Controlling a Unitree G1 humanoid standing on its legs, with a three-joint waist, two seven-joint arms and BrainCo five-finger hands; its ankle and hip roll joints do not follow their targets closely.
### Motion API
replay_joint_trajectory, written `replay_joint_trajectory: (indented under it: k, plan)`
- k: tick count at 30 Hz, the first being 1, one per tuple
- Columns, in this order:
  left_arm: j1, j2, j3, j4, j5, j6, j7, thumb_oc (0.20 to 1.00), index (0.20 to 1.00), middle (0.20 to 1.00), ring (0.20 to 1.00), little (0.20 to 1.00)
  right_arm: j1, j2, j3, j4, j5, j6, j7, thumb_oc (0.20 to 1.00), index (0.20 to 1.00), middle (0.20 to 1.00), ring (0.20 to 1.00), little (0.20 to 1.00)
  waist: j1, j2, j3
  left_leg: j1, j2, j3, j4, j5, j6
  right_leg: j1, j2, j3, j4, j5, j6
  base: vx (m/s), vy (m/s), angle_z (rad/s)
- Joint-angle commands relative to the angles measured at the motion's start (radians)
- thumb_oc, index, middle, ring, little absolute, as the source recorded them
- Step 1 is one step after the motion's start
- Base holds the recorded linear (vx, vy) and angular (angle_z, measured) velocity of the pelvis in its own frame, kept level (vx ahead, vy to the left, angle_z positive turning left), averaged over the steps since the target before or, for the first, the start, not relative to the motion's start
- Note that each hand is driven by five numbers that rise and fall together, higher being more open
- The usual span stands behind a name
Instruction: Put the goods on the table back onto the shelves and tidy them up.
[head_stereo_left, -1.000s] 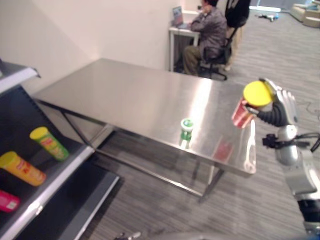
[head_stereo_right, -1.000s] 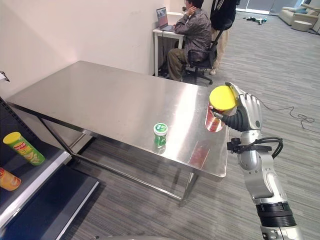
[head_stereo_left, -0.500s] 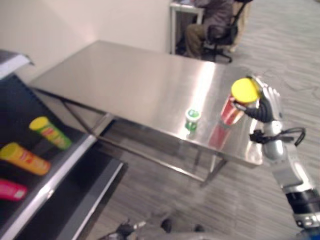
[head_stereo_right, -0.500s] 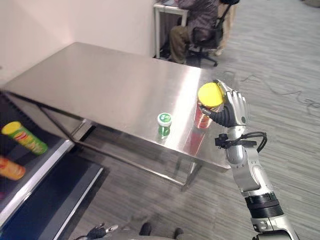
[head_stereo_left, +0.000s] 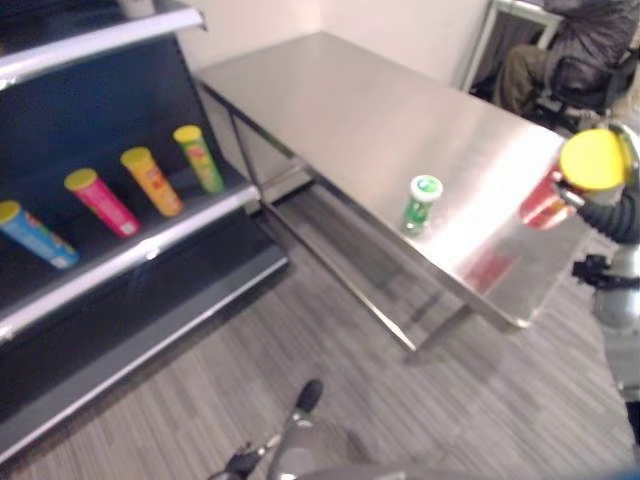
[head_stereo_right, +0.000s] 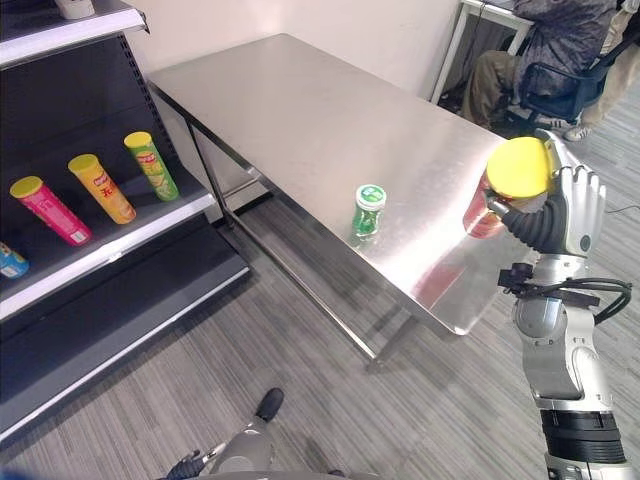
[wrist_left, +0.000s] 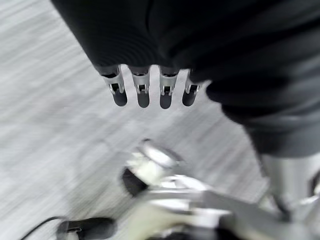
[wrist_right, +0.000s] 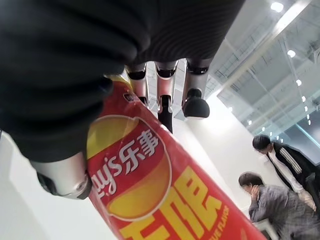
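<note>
We see the red chip can (head_stereo_right: 487, 205) with its yellow lid tilted above the right end of the steel table (head_stereo_right: 290, 120), our right hand (head_stereo_right: 558, 212) curled round it. A small green can (head_stereo_right: 368, 209) stands on the table to its left. Our left hand (wrist_left: 150, 90) hangs straight-fingered and holds nothing. Four cans stand on the shelf (head_stereo_right: 120, 245) at far left

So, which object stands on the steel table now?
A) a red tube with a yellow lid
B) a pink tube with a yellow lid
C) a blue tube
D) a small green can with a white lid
D: the small green can stands upright on the steel table; the red tube is in the right hand.
</note>
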Motion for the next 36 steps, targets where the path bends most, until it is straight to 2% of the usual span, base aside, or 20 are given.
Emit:
replay_joint_trajectory:
  k: [1,2,6,7,8,10,12,13,15,17,20,21,24,27,30,31,33,34,35,36]
  plan:
    - [-0.023,0.030,0.010,0.059,-0.125,-0.012,0.008,1.000,1.000,1.000,1.000,1.000,-0.016,-0.014,-0.138,-0.130,-0.047,0.006,-0.041,0.200,0.200,0.200,0.200,0.200,-0.019,-0.076,-0.051,-0.036,-0.088,0.132,-0.064,0.052,0.009,0.028,-0.079,0.079,-0.136,0.063,0.092,-0.30,-0.028,0.28]
    - [-0.012,0.026,0.051,0.105,-0.111,-0.006,-0.007,1.000,1.000,1.000,1.000,1.000,0.023,0.006,-0.162,-0.156,-0.037,-0.012,-0.031,0.200,0.200,0.200,0.200,0.200,-0.036,-0.093,-0.062,0.010,-0.069,0.195,0.004,0.006,0.024,0.008,-0.108,0.030,-0.170,0.099,0.094,-0.30,-0.031,0.08]
    - [-0.012,0.028,0.051,0.106,-0.111,-0.007,-0.008,1.000,1.000,1.000,1.000,1.000,0.025,0.009,-0.163,-0.159,-0.037,-0.012,-0.030,0.200,0.200,0.200,0.200,0.200,-0.037,-0.092,-0.065,0.004,-0.069,0.192,0.009,0.007,0.024,0.006,-0.107,0.028,-0.175,0.104,0.095,-0.09,-0.006,0.25]
    - [-0.005,0.026,0.062,0.134,-0.066,-0.004,-0.014,1.000,1.000,1.000,1.000,1.000,0.052,0.023,-0.179,-0.171,-0.001,-0.049,-0.017,0.200,0.200,0.200,0.200,0.200,-0.057,-0.104,-0.077,0.066,-0.022,0.243,0.044,-0.044,0.030,-0.011,-0.132,-0.012,-0.205,0.130,0.094,-0.34,0.071,0.10]
    - [-0.004,0.033,0.066,0.151,0.000,-0.008,-0.021,1.000,1.000,1.000,1.000,1.000,0.085,0.060,-0.185,-0.215,0.098,-0.138,0.040,0.200,0.200,0.200,0.200,0.200,-0.092,-0.101,-0.103,0.167,0.080,0.304,0.052,-0.069,0.022,-0.022,-0.146,-0.061,-0.255,0.153,0.106,-0.53,0.186,0.12]
    - [-0.011,0.033,0.016,0.118,0.070,-0.039,-0.027,1.000,1.000,1.000,1.000,1.000,0.120,0.090,-0.172,-0.271,0.255,-0.250,0.126,0.200,0.200,0.200,0.200,0.200,-0.147,-0.057,-0.129,0.292,0.252,0.400,-0.022,0.020,-0.033,-0.060,-0.161,-0.118,-0.280,0.185,0.137,-0.50,0.413,0.79]
    - [-0.026,0.017,-0.087,0.049,0.125,-0.064,-0.028,1.000,1.000,1.000,1.000,1.000,0.103,0.078,-0.159,-0.282,0.315,-0.289,0.147,0.200,0.200,0.200,0.200,0.200,-0.172,-0.015,-0.143,0.329,0.348,0.428,-0.079,0.131,-0.092,-0.101,-0.197,-0.152,-0.280,0.212,0.170,-0.38,0.488,0.64]
    - [-0.023,0.014,-0.090,0.046,0.126,-0.063,-0.027,1.000,1.000,1.000,1.000,1.000,0.105,0.075,-0.162,-0.280,0.317,-0.291,0.147,0.200,0.200,0.200,0.200,0.200,-0.173,-0.010,-0.144,0.331,0.353,0.425,-0.090,0.138,-0.095,-0.100,-0.193,-0.157,-0.281,0.212,0.169,-0.30,0.410,0.62]
    - [-0.028,0.003,-0.164,0.001,0.151,-0.075,-0.023,1.000,1.000,1.000,1.000,1.000,0.080,0.061,-0.150,-0.261,0.350,-0.296,0.139,0.200,0.200,0.200,0.200,0.200,-0.178,0.013,-0.149,0.345,0.390,0.420,-0.129,0.182,-0.134,-0.125,-0.222,-0.175,-0.281,0.236,0.192,-0.27,0.351,0.98]
    - [-0.026,-0.011,-0.231,-0.056,0.153,-0.082,-0.036,1.000,1.000,1.000,1.000,1.000,0.040,0.047,-0.128,-0.240,0.363,-0.295,0.126,0.200,0.200,0.200,0.200,0.200,-0.169,0.034,-0.142,0.334,0.382,0.377,-0.140,0.153,-0.145,-0.152,-0.255,-0.173,-0.281,0.277,0.222,-0.36,0.457,0.63]
    - [-0.033,-0.012,-0.239,-0.035,0.153,-0.079,-0.027,1.000,1.000,1.000,1.000,1.000,0.016,0.055,-0.122,-0.233,0.350,-0.281,0.107,0.200,0.200,0.200,0.200,0.200,-0.181,0.027,-0.134,0.335,0.360,0.381,-0.141,-0.030,-0.147,-0.200,-0.345,-0.167,-0.282,0.341,0.269,-0.40,0.498,0.46]
    - [-0.041,-0.007,-0.230,-0.036,0.151,-0.078,-0.028,1.000,1.000,1.000,1.000,1.000,0.028,0.063,-0.132,-0.243,0.333,-0.267,0.114,0.200,0.200,0.200,0.200,0.200,-0.186,0.014,-0.127,0.332,0.341,0.402,-0.112,-0.116,-0.136,-0.211,-0.391,-0.167,-0.282,0.359,0.291,-0.42,0.589,0.73]
    - [-0.032,0.034,-0.190,-0.068,0.122,-0.081,-0.037,1.000,1.000,1.000,1.000,1.000,0.065,0.105,-0.159,-0.268,0.317,-0.251,0.144,0.200,0.200,0.200,0.200,0.200,-0.177,-0.037,-0.082,0.278,0.246,0.393,0.029,-0.246,-0.106,-0.229,-0.491,-0.164,-0.282,0.426,0.311,-0.39,0.485,0.75]
    - [-0.035,0.104,-0.155,-0.066,0.126,-0.084,-0.028,1.000,1.000,1.000,1.000,1.000,0.050,0.148,-0.160,-0.236,0.357,-0.265,0.130,0.200,0.200,0.200,0.200,0.200,-0.152,-0.081,-0.025,0.183,0.149,0.351,0.149,-0.298,-0.065,-0.225,-0.526,-0.136,-0.282,0.444,0.297,-0.36,0.348,0.43]
    - [-0.021,0.133,-0.105,-0.056,0.094,-0.078,-0.027,1.000,1.000,1.000,1.000,1.000,0.061,0.163,-0.138,-0.244,0.407,-0.282,0.155,0.200,0.200,0.200,0.200,0.200,-0.154,-0.086,-0.027,0.151,0.065,0.331,0.128,-0.268,-0.012,-0.177,-0.438,-0.051,-0.255,0.364,0.237,-0.19,0.337,0.59]
    - [-0.021,0.133,-0.105,-0.056,0.094,-0.078,-0.027,1.000,1.000,1.000,1.000,1.000,0.062,0.163,-0.138,-0.244,0.407,-0.282,0.155,0.200,0.200,0.200,0.200,0.200,-0.155,-0.086,-0.027,0.151,0.066,0.331,0.127,-0.269,-0.012,-0.178,-0.437,-0.051,-0.254,0.363,0.237,-0.09,0.326,0.84]
    - [0.000,0.127,-0.096,-0.009,0.110,-0.070,-0.054,1.000,1.000,1.000,1.000,1.000,0.088,0.160,-0.125,-0.281,0.476,-0.323,0.221,0.200,0.200,0.200,0.200,0.200,-0.163,-0.079,-0.053,0.159,0.004,0.323,0.076,-0.223,0.031,-0.152,-0.289,-0.009,-0.143,0.244,0.194,-0.08,0.480,0.49]
    - [0.006,0.123,-0.101,0.018,0.130,-0.065,-0.060,1.000,1.000,1.000,1.000,1.000,0.086,0.158,-0.099,-0.295,0.508,-0.341,0.251,0.200,0.200,0.200,0.200,0.200,-0.164,-0.079,-0.059,0.170,-0.009,0.332,0.049,-0.209,0.043,-0.144,-0.242,-0.017,-0.118,0.219,0.178,-0.08,0.540,0.55]
    - [0.004,0.115,-0.112,0.054,0.156,-0.058,-0.071,1.000,1.000,1.000,1.000,1.000,0.077,0.164,-0.006,-0.321,0.581,-0.371,0.318,0.200,0.200,0.200,0.200,0.200,-0.164,-0.090,-0.068,0.190,-0.036,0.344,0.008,-0.191,0.060,-0.133,-0.148,-0.008,-0.092,0.182,0.155,-0.05,0.305,0.47]
    - [0.004,0.116,-0.110,0.055,0.156,-0.058,-0.071,1.000,1.000,1.000,1.000,1.000,0.075,0.165,-0.005,-0.320,0.582,-0.371,0.319,0.200,0.200,0.200,0.200,0.200,-0.165,-0.092,-0.070,0.189,-0.037,0.345,0.002,-0.183,0.059,-0.137,-0.150,-0.007,-0.092,0.184,0.155,-0.03,0.302,0.18]
